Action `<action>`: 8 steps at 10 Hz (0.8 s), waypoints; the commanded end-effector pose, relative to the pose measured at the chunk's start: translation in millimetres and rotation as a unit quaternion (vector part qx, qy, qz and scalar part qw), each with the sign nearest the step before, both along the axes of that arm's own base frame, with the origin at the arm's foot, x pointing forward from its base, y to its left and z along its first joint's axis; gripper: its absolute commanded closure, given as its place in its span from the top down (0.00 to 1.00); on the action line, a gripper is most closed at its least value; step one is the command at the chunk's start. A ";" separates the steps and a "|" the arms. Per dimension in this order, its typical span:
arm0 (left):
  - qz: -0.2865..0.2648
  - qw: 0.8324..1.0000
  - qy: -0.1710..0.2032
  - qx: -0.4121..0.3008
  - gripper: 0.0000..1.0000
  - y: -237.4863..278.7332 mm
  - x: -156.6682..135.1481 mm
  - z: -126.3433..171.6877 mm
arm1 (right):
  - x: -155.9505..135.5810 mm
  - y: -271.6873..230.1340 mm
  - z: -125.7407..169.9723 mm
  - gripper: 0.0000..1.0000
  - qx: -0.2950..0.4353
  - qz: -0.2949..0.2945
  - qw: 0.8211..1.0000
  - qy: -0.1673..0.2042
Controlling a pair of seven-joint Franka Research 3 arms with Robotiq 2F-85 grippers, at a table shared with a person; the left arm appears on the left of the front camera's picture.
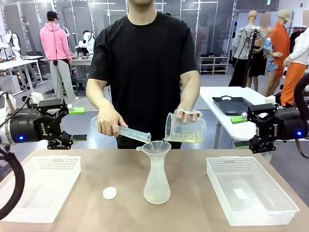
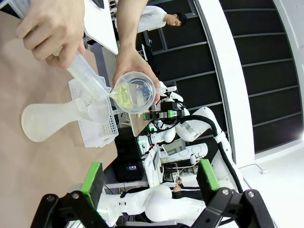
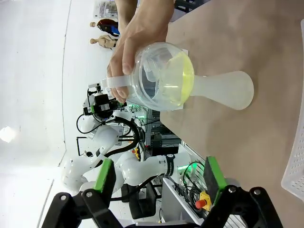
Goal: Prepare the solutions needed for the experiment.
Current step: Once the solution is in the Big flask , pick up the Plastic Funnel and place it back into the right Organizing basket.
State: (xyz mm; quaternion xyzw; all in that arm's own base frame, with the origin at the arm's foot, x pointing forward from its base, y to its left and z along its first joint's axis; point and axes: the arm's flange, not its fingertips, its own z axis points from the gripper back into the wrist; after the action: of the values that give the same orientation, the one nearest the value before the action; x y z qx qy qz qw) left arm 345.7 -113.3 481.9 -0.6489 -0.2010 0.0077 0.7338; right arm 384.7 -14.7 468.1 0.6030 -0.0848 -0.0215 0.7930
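Brown table point(image 1: 188, 212) carries flask point(image 1: 157, 186), funnel point(image 1: 159, 147), cap point(image 1: 109, 193), left basket point(image 1: 38, 166), right basket point(image 1: 217, 169); person pouring solutions point(image 1: 186, 139); left gripper point(image 1: 77, 124), right gripper point(image 1: 240, 131) jaws open; white table point(image 1: 217, 94) behind.

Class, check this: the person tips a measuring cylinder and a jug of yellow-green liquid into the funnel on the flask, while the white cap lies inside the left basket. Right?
No: the front view shows the cap on the bare table between the left basket and the flask. Rest stands.
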 end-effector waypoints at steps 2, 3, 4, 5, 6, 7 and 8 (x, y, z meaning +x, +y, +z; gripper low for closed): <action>0.003 1.000 0.000 -0.015 1.00 -3.4 -2.7 -0.4 | -1.1 0.0 -0.9 0.94 0.002 0.003 1.000 -0.010; 0.003 1.000 0.000 -0.015 1.00 -3.4 -2.7 -0.4 | -1.1 0.0 -0.9 0.94 0.002 0.003 1.000 -0.010; 0.003 1.000 0.000 -0.015 1.00 -3.4 -2.7 -0.4 | -1.1 0.0 -0.9 0.94 0.002 0.003 1.000 -0.010; 0.003 1.000 0.000 -0.015 1.00 -3.4 -2.7 -0.4 | -1.1 0.0 -0.9 0.94 0.002 0.003 1.000 -0.010; 0.003 1.000 0.000 -0.015 1.00 -3.4 -2.7 -0.4 | -1.1 0.0 -0.9 0.94 0.002 0.003 1.000 -0.010; 0.003 1.000 0.000 -0.015 1.00 -3.4 -2.7 -0.4 | -1.1 0.0 -0.9 0.94 0.002 0.003 1.000 -0.010; 0.003 1.000 0.000 -0.015 1.00 -3.4 -2.7 -0.4 | -1.1 0.0 -0.9 0.94 0.002 0.003 1.000 -0.010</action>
State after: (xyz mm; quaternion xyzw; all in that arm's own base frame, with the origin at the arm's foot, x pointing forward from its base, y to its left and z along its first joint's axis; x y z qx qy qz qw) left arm 345.7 -113.3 481.9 -0.6489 -0.2010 0.0077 0.7338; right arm 384.6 -14.6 468.1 0.6031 -0.0847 -0.0212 0.7929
